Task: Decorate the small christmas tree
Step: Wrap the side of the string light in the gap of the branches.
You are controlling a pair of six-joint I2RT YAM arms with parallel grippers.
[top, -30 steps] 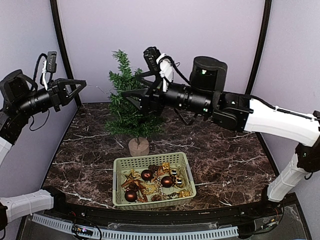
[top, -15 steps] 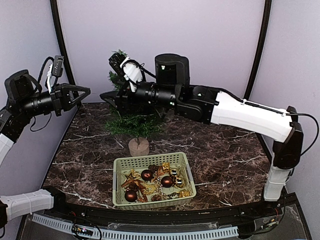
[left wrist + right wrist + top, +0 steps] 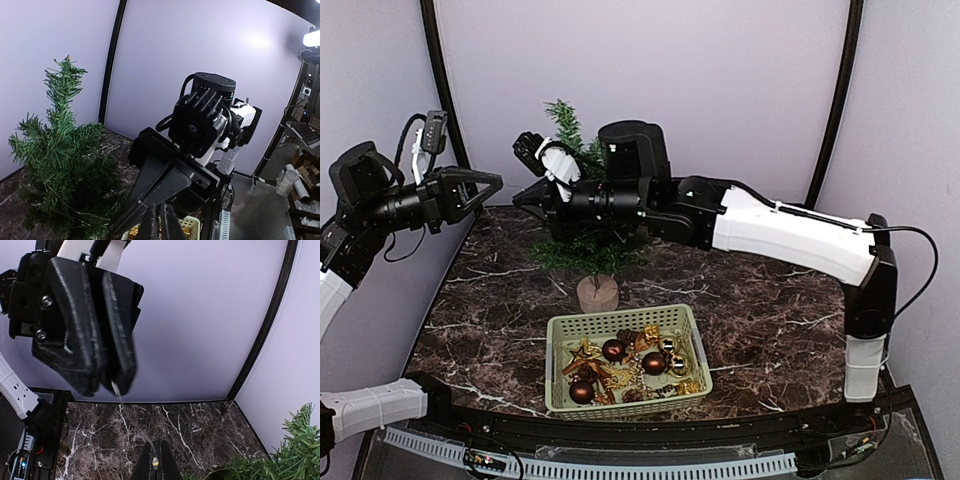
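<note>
We are holding our right hand out at the left side of the small christmas tree. Its fingers are pressed together, and a tiny gold speck is sitting between the tips, too small for us to name. Our left hand is pointing toward it from the left, tips near but apart. Its two fingers are also lying flat against each other, with a pale sliver at the tip that we cannot identify. Our right arm is reaching across the middle of the tree, hiding part of its branches. The tree is standing upright on its round wooden stump on the dark marbled bench. It is just behind the far rim of a pale green basket, which is holding dark red baubles and gold ornaments.
</note>
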